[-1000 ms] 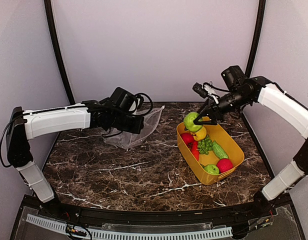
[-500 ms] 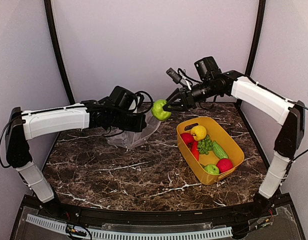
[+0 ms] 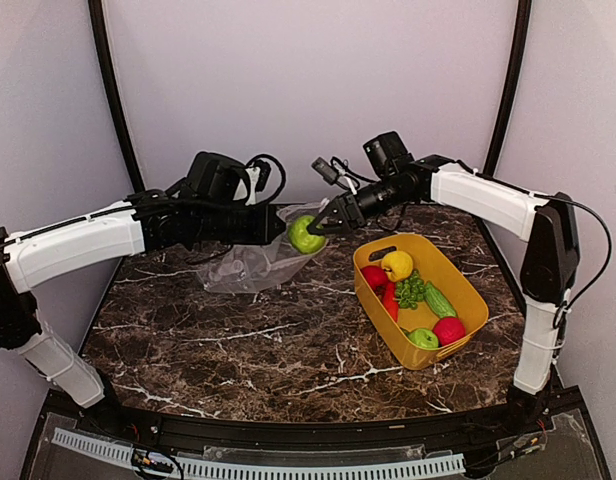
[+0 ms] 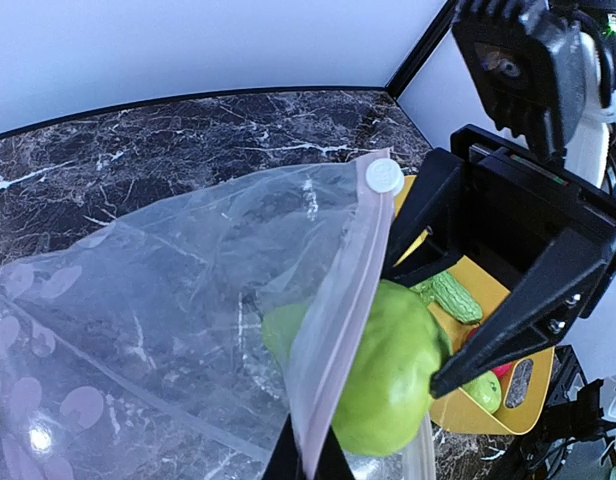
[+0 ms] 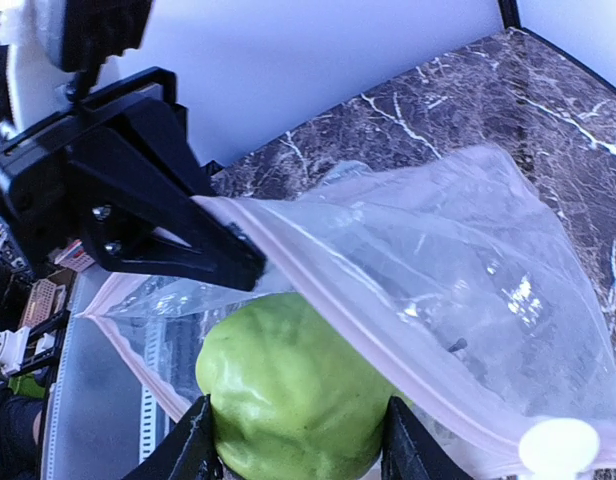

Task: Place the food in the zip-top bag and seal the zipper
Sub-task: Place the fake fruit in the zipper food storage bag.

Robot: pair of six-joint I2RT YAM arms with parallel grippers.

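Observation:
My left gripper point(image 3: 276, 226) is shut on the pinkish zipper strip point(image 4: 338, 300) of the clear spotted bag point(image 3: 250, 262) and holds its mouth up; in its wrist view the gripper point(image 4: 308, 462) pinches the strip's lower end. My right gripper point(image 3: 314, 229) is shut on a green toy pepper point(image 3: 305, 235), at the bag's mouth. The pepper point(image 5: 293, 395) sits between my right gripper's fingers point(image 5: 198, 440), just under the zipper edge point(image 5: 338, 265). In the left wrist view the pepper point(image 4: 388, 370) is half behind the bag's film. The other toy food point(image 3: 410, 290) lies in the yellow tub point(image 3: 468, 292).
The yellow tub stands on the marble table point(image 3: 288, 340) at the right, with a yellow piece point(image 3: 396, 265), red pieces point(image 3: 448, 330), a green grape bunch and a green gourd point(image 3: 439, 300). Walls close in the back and sides.
My right gripper has carried the green pepper from above the tub leftwards to the bag's mouth. My left gripper has lifted and shifted the bag's edge slightly left.

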